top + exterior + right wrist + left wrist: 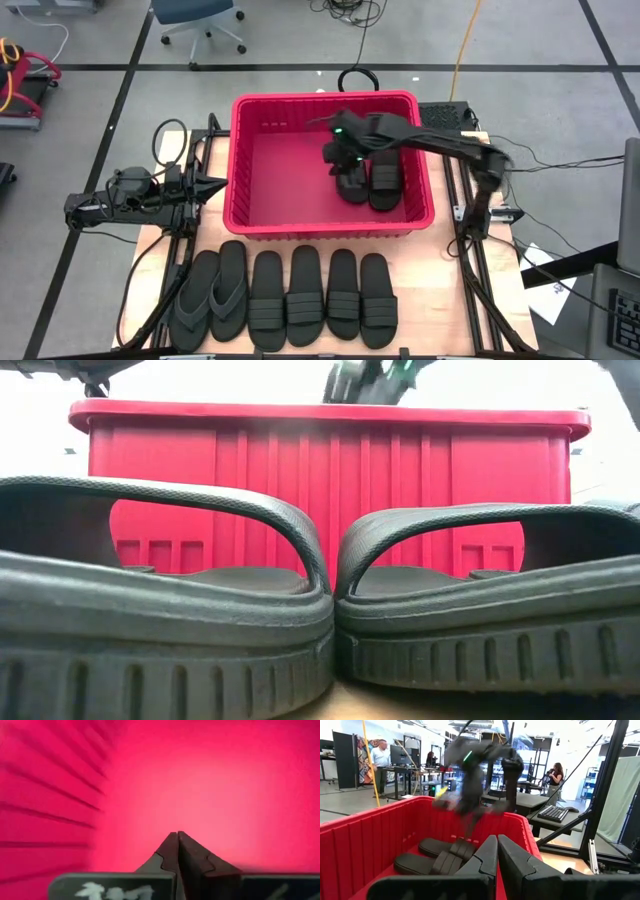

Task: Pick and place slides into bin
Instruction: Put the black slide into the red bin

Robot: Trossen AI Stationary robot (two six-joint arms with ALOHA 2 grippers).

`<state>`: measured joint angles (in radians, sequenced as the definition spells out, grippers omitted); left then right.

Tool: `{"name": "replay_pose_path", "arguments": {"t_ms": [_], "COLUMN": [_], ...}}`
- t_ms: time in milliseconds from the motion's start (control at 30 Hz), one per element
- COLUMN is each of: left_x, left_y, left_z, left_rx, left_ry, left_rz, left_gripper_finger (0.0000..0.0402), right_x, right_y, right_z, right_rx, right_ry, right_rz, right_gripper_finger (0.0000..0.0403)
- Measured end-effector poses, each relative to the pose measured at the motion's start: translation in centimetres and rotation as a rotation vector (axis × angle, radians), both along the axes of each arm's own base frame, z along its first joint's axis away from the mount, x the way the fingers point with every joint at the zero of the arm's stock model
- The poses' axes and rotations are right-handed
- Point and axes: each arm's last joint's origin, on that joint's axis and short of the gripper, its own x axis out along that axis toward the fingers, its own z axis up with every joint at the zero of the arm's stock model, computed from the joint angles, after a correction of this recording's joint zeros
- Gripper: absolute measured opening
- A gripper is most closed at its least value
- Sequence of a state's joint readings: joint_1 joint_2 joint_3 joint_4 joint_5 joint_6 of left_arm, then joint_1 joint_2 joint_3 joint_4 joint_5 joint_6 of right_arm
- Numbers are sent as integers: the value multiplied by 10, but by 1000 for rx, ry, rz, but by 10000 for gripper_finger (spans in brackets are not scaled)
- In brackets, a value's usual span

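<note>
The red bin stands at the table's far middle. Two black slides lie side by side on its floor toward its right wall; the left wrist view shows them too. My right gripper is shut and empty, hanging above the bin's floor just left of those slides and slanting down. Several more slides lie in a row on their soles at the table's near edge, with two thong flip-flops at its left end. My left gripper is shut, level, outside the bin's left wall.
In the low view two slides fill the foreground, with the bin's near wall behind them. Cables and the arm frames flank the table. People stand at desks in the room behind. The left half of the bin's floor is bare.
</note>
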<state>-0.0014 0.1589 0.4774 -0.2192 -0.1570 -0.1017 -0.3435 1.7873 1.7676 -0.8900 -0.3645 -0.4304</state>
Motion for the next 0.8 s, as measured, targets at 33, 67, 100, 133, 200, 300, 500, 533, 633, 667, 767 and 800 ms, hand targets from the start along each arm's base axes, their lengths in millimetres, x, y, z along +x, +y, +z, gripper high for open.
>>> {"name": "replay_pose_path", "arguments": {"t_ms": [33, 67, 100, 133, 200, 300, 500, 533, 633, 667, 767, 800], "left_x": [0, 0, 0, 0, 0, 0, 0, 0, 0, 0, 0, 0], "left_y": [0, 0, 0, 0, 0, 0, 0, 0, 0, 0, 0, 0], "left_z": [0, 0, 0, 0, 0, 0, 0, 0, 0, 0, 0, 0], "left_rx": [0, 0, 0, 0, 0, 0, 0, 0, 0, 0, 0, 0], "left_ry": [0, 0, 0, 0, 0, 0, 0, 0, 0, 0, 0, 0], "left_rz": [-1, -1, 0, 0, -1, 0, 0, -1, 0, 0, 0, 0], "left_gripper_finger": [17, 17, 17, 17, 17, 17, 17, 17, 17, 17, 17, 17], "right_x": [-7, -14, -20, -28, -42, -61, -88, -94, -116, -124, -143, -150], "right_y": [14, 28, 42, 55, 75, 99, 135, 139, 144, 145, 144, 143], "right_z": [20, 40, 59, 77, 106, 131, 108, 100, 75, 67, 45, 39], "right_rx": [9, 9, 10, 13, 45, 121, 292, 292, 308, 321, 360, 365], "right_ry": [-82, -169, -253, -336, -473, -632, -713, -727, -775, -795, -854, -864], "right_rz": [49, 89, 117, 131, 143, 162, 81, 52, -112, -167, -260, -277], "right_gripper_finger": [0, 0, 0, 0, 0, 0, 0, 0, 0, 0, 0, 0]}}
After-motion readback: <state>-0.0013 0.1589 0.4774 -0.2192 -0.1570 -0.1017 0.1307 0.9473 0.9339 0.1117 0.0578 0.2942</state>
